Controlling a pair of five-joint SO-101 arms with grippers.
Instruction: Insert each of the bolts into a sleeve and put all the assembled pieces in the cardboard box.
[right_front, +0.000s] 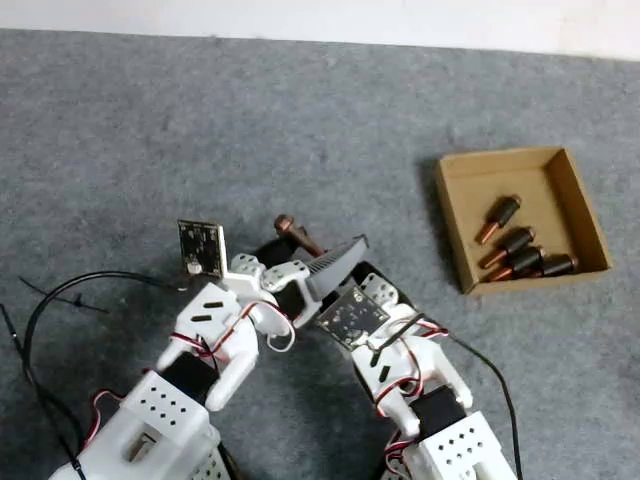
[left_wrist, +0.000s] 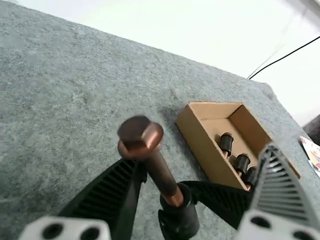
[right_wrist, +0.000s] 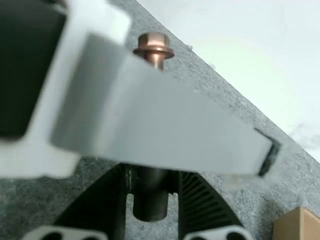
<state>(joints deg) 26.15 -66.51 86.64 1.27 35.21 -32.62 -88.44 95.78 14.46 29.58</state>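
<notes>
Seating bolt (left_wrist: 157, 172) fully: right gripper (right_wrist: 151, 175) pinches sleeve (right_wrist: 149, 205) at frame bottom, left gripper (left_wrist: 205, 165) spread wide. Suggest pushing head straight along sleeve axis, clamp firm.

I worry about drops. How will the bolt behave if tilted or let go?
The bolt looks like solid metal, so probably stiff and heavy for its size. Its shank sits only partly in the sleeve, so it may slip out if tipped. If it lands on the grey mat, its round shank could roll, though the hex head should check that.
</notes>
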